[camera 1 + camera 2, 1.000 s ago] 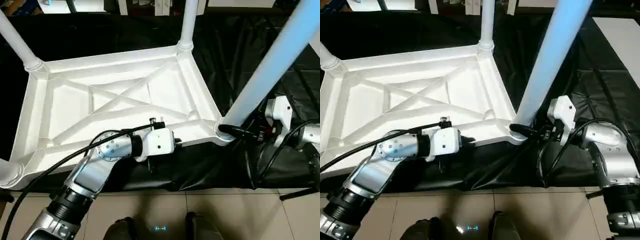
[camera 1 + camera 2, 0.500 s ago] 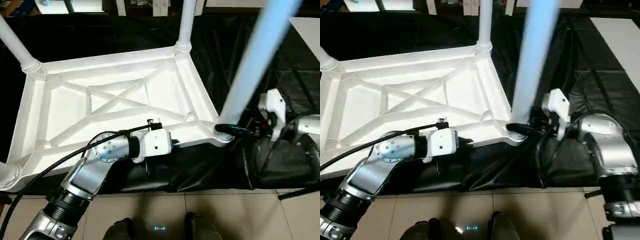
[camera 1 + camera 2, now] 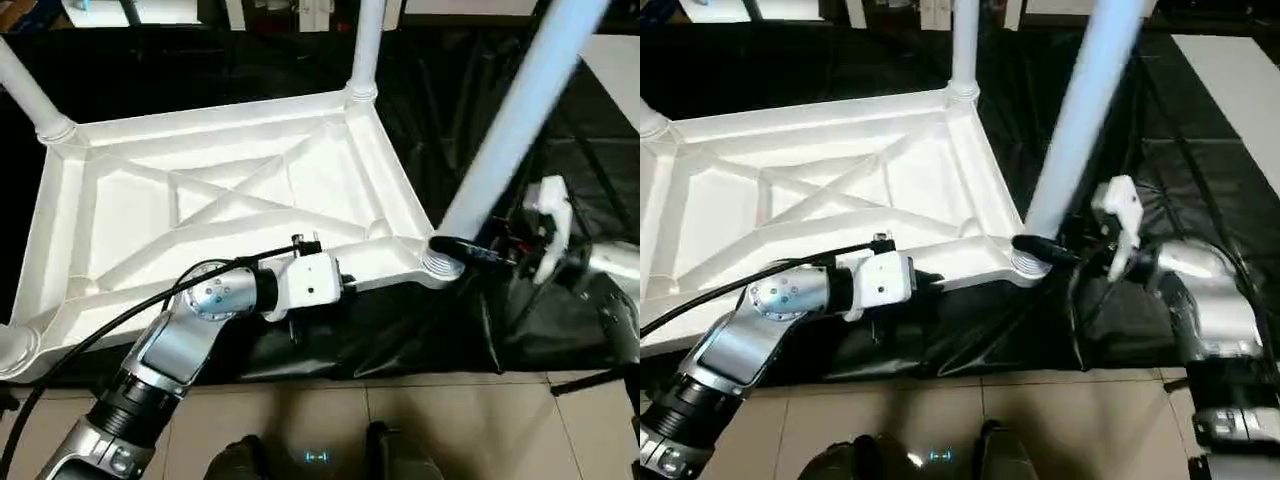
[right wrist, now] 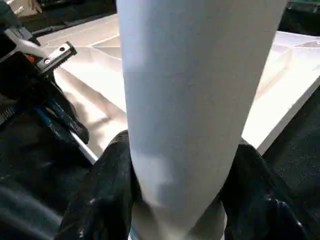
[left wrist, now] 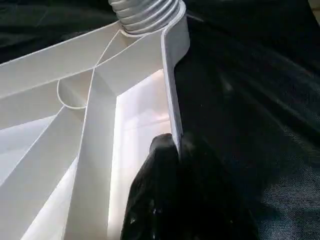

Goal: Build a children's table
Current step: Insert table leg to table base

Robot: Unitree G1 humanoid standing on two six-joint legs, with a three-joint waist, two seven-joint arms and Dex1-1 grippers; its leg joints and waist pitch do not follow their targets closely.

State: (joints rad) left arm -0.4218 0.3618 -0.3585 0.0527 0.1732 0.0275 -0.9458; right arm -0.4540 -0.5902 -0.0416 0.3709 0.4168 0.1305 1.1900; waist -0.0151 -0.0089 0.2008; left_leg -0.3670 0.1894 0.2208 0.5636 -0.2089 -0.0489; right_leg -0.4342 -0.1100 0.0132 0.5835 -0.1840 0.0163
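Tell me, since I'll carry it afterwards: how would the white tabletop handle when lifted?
The tabletop is probably stiff: crossing ribs brace its underside. Likely light for its size, being thin-walled plastic. The legs standing in it could make it top-heavy.

tabletop (image 3: 220,200) on work table (image 3: 440,90) | leg (image 3: 520,110) in near-right socket (image 3: 443,262)

You're getting bright overhead light; the near tube leg (image 3: 520,110) is smearing with blur, and the tabletop rim (image 5: 172,90) is glaring white.
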